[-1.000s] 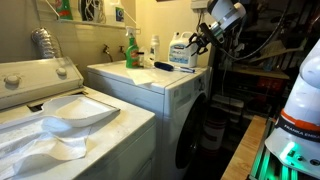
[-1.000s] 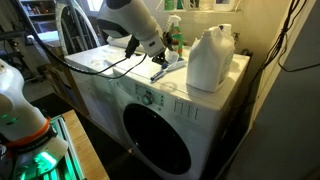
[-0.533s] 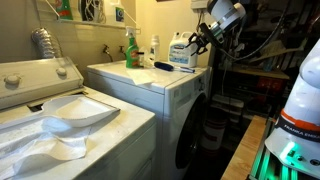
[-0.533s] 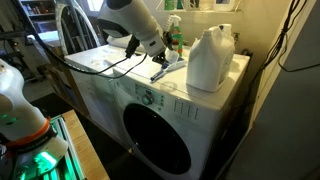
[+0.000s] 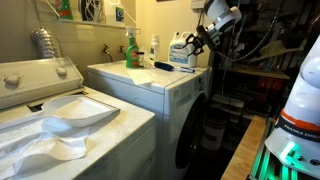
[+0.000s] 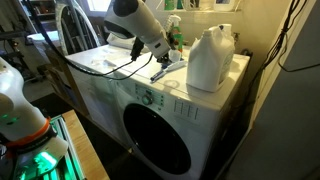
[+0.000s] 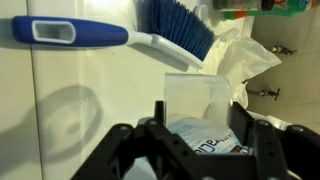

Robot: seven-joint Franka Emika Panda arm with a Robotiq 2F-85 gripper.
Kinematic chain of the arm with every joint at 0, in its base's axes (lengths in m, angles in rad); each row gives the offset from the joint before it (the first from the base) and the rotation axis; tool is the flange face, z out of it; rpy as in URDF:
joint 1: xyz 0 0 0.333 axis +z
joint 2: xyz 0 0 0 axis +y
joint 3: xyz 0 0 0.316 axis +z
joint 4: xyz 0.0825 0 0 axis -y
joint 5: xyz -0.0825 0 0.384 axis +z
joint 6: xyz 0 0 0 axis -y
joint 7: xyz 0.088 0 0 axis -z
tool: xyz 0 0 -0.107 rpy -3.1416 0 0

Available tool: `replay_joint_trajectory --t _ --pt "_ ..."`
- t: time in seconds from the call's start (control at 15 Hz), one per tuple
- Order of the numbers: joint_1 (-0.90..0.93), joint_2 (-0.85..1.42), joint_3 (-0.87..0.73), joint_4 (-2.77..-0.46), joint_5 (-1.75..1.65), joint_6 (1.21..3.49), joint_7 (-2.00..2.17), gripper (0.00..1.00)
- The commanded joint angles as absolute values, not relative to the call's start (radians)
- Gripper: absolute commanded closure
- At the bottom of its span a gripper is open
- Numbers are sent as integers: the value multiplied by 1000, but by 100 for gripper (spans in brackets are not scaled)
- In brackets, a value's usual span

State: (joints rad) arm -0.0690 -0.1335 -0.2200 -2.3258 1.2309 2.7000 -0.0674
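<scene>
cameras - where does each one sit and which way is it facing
An exterior view: beside the washer, facing along the machine tops toward the jug; the arm shows.
An exterior view: before the dryer, facing its door and top; arm shows too.
Wrist view: above the dryer top, facing down at the brush; claw closed on a clear plastic cup.
Shared: all three show the brush.

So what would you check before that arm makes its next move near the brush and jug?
1. Gripper open: no, fingers are closed on a clear plastic cup in the wrist view.
2. Nothing gripped: no, the cup is held.
3. Brush lying flat on the dryer top: ok.
4. Jug upright: ok.
5. Clearance between Gripper and Jug: cannot tell.
</scene>
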Motion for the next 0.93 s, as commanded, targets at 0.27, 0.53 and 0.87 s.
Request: replay_joint_trajectory --t 0.27,0.53,0.87 --pt "-73 -32 -237 -2250 1488 2664 -317 60" --pt "-82 3 -239 -2228 1597 2636 -416 60" --pt "-87 48 -237 -2212 1669 2597 -482 60"
